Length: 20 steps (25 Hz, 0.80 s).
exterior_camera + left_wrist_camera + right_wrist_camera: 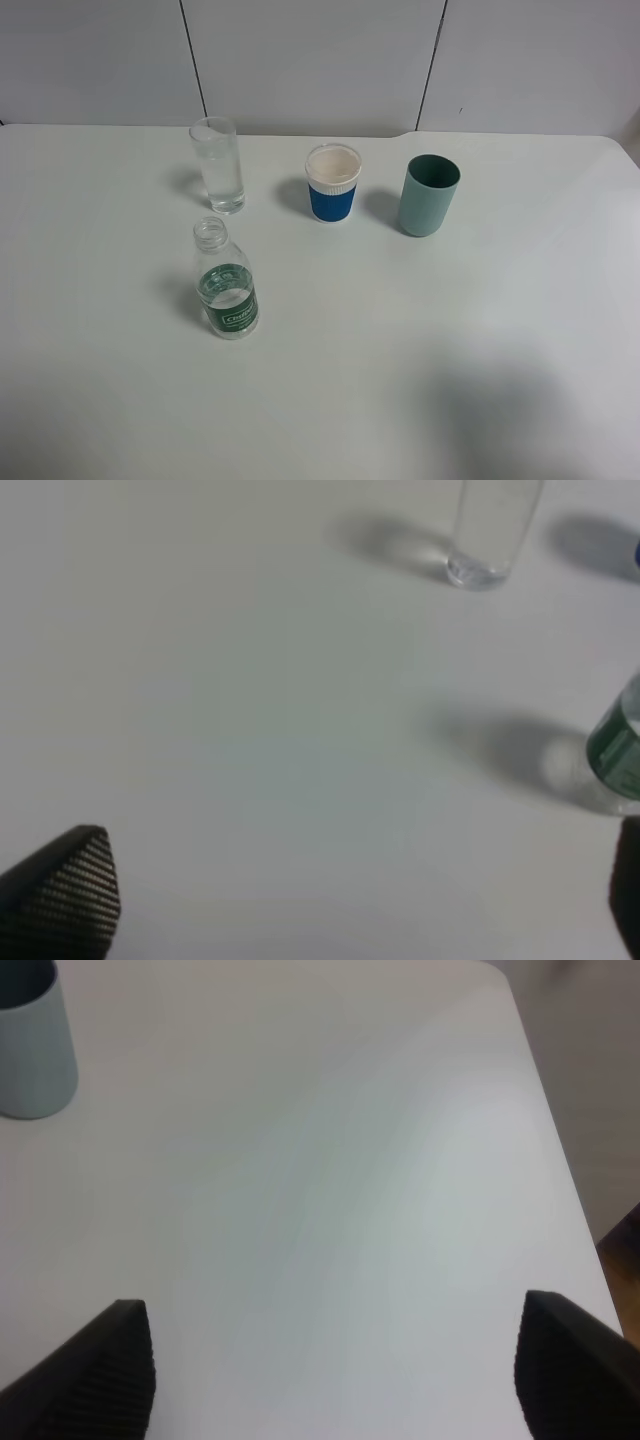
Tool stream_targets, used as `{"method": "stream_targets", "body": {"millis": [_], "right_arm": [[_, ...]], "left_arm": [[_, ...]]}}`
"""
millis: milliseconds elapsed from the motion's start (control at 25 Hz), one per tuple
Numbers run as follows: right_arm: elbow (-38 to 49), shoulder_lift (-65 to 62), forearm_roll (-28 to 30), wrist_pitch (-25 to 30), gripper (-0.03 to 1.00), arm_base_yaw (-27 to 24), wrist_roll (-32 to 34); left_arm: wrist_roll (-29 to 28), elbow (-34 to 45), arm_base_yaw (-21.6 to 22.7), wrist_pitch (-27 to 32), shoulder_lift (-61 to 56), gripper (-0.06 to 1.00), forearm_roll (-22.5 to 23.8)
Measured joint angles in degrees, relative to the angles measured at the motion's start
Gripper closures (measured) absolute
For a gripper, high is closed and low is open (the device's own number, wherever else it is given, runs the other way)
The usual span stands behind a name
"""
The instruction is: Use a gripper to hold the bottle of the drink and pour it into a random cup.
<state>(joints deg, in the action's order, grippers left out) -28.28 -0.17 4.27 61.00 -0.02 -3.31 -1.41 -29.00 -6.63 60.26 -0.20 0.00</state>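
The capless clear bottle (pixel 227 285) with a green label stands upright on the white table, left of centre. The tall clear glass cup (pixel 218 164) stands behind it. Neither arm shows in the high view. In the left wrist view the bottle (pixel 620 748) sits at the frame's edge and the glass cup (pixel 490 535) stands beyond it. The left gripper (pixel 365 895) is open and empty above bare table, apart from the bottle. The right gripper (pixel 335 1370) is open and empty over the table's right part.
A blue-and-white cup (pixel 332 182) and a teal-green cup (pixel 430 194) stand in a row to the right of the glass. The teal cup also shows in the right wrist view (pixel 32 1045). The table's right edge (pixel 560 1160) runs close to the right gripper.
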Motion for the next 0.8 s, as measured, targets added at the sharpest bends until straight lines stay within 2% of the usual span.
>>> {"method": "stream_targets", "body": {"millis": [160, 440, 800], "right_arm": [[0.0, 0.0, 0.0, 0.0, 0.23, 0.0, 0.0], [0.0, 0.0, 0.0, 0.0, 0.23, 0.0, 0.0], [0.0, 0.0, 0.0, 0.0, 0.23, 0.0, 0.0]], "left_arm": [[-1.7, 0.0, 0.0, 0.0, 0.0, -0.05, 0.9], [-9.7, 0.0, 0.0, 0.2, 0.0, -0.05, 7.0], [-9.7, 0.0, 0.0, 0.4, 0.0, -0.05, 7.0]]}}
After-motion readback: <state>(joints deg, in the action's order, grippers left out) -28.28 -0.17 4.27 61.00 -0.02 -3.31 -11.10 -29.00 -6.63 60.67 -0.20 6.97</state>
